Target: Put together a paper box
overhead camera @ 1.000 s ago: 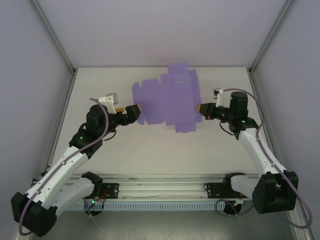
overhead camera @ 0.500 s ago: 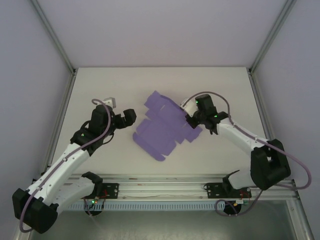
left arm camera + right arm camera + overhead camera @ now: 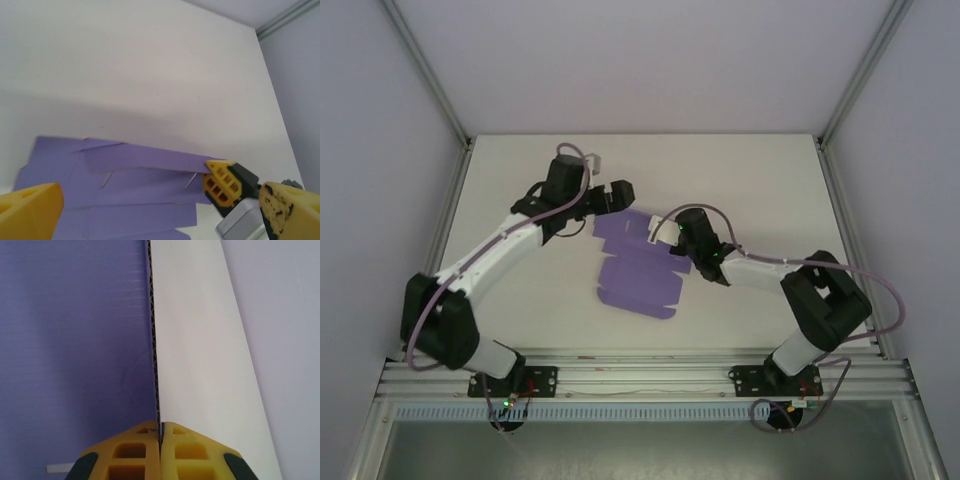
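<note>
Right claw (image 3: 161, 432) is clamped tight, yellow tips pressed together on the thin edge of a flap (image 3: 192, 340) of the paper box (image 3: 75, 340). That flap stands on edge, purple face on one side, white table top on the other, with corrugation showing along the rim. From above, those tips are hard to pick out: they sit tucked under the dark wrist at the sheet's right side, and a strip of card beneath it is covered. The rest of the purple sheet lies flat on the table (image 3: 760, 180), centre, between the two arms. Left claw (image 3: 613, 194) gapes wide, hovering at the sheet's far edge. In its own camera its fingers (image 3: 30, 210) are cut off at the bottom corners, and the sheet's near part runs out of frame. Left arm stretches long, forward and inward. Right arm folds hard, elbow out to the right, forearm low and pointing left into the card.
</note>
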